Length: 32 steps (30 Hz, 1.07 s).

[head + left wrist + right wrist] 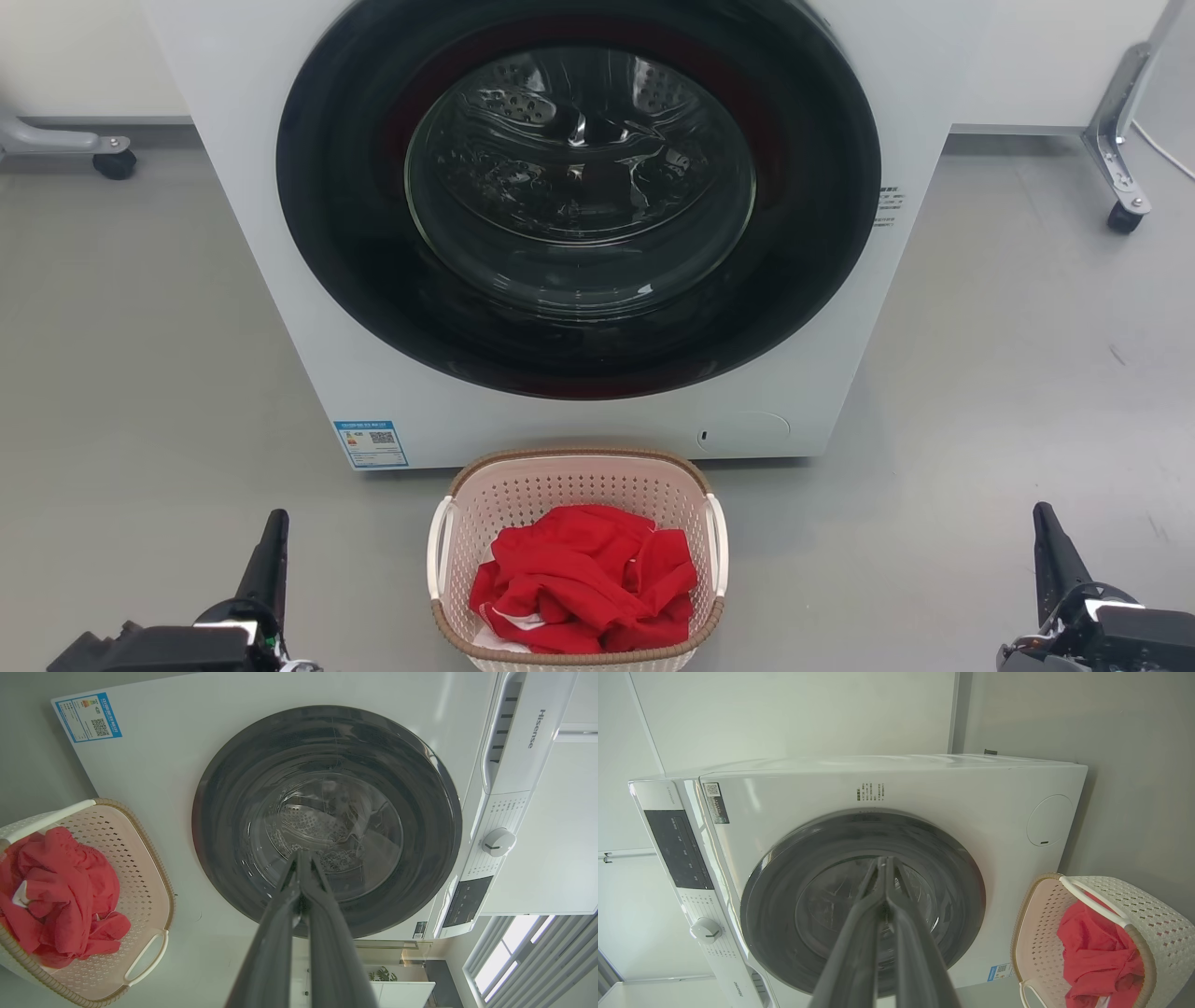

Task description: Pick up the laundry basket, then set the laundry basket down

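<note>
Between the two claws: small rounded-rectangular pale pink perforated plastic laundry basket (560,487) with a brown woven-look rim, standing upright on the grey floor (140,373), well apart from either claw.
State of left claw (276,525): long dark fingers pressed together to the tips, nothing between them; basket off to its right.
State of right claw (1044,519): fingers likewise closed on nothing; basket off to its left.
Beyond both fingertips: white washing machine (373,392) with a round dark glass door, its front just behind the basket's far rim.
Load: crumpled red cloth (583,579) heaped in the basket, piled towards the end nearer the claws.
Stage: a basket resting on the floor with both claws clear fits equally one waiting to be lifted and one already put back; the views cannot settle which.
Risk, tipping: any lift by the two white side handles (437,551) with one claw higher than the other would likely tilt the basket and spill the cloth.
Risk, grip: thin handles and closed fingers could mean a shallow hold that slips.
Risk, collision: a claw swinging inward could shove the light basket against the machine.
</note>
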### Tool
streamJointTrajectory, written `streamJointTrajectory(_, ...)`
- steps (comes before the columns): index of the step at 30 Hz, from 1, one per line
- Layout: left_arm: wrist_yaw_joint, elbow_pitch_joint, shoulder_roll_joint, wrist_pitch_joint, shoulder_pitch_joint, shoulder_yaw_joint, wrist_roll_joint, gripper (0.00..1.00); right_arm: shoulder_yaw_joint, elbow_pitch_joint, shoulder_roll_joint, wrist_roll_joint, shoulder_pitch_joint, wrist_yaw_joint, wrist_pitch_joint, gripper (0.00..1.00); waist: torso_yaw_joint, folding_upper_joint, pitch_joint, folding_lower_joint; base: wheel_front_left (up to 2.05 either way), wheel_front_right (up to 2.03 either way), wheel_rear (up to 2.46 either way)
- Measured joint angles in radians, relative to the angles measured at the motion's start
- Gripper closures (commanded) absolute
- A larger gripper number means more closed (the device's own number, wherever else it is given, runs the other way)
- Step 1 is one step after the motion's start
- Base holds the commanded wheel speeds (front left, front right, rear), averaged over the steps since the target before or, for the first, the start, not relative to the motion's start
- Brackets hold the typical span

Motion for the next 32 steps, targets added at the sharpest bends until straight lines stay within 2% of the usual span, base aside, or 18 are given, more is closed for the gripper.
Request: streamJointTrajectory(32, 0.000, 0.000, 0.000, 0.000, 0.000, 0.000, 0.000, 1.00, 0.000, -0.001, 0.000, 0.001, 0.000, 0.000, 0.000, 1.00, 0.000, 0.0000, 0.000, 0.0000, 0.00, 0.00, 0.00)
